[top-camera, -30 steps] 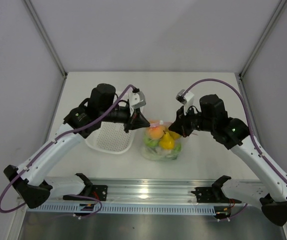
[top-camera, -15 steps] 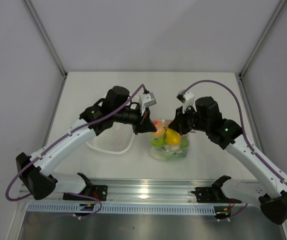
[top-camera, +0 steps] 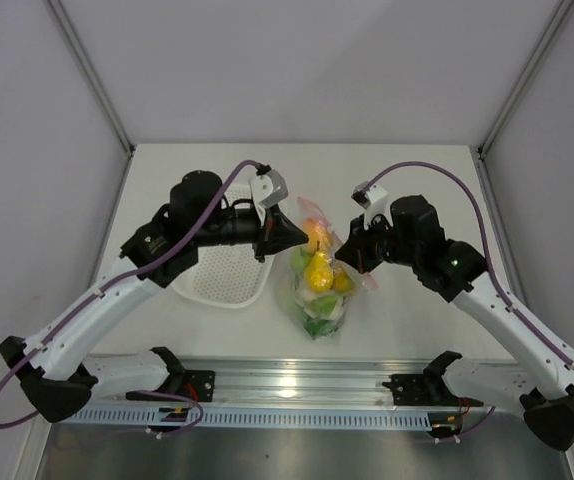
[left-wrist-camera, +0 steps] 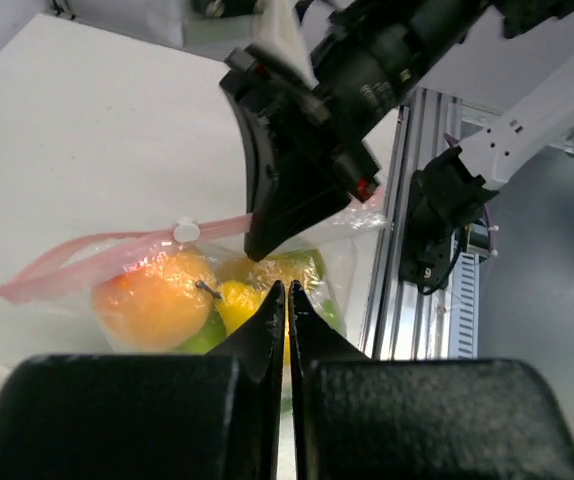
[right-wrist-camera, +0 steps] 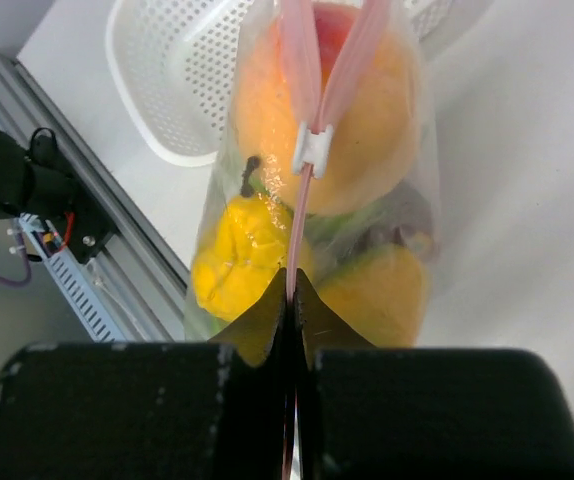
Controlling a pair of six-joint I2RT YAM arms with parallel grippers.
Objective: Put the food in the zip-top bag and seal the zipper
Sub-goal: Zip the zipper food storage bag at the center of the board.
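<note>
Bag (top-camera: pixel 317 300) hangs between the arms with the food (top-camera: pixel 317 272) packed inside, so this looks like the sealing step. Right gripper (right-wrist-camera: pixel 292 290) pinches the zipper (right-wrist-camera: pixel 302 220) at its shut end; left gripper (left-wrist-camera: pixel 287 290) has jaws pressed together at the bag's side, grip unclear. Next, the white slider (right-wrist-camera: pixel 312 150) needs dragging along the open stretch.

A white perforated basket (top-camera: pixel 222 275) lies on the white table (top-camera: pixel 417 180). The filled zip-top bag (top-camera: pixel 319 300) hangs just beside it, bottom near the tabletop.

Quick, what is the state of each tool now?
Left tool: shut, at the bag; a grip cannot be told.
Right tool: shut on the zipper.
</note>
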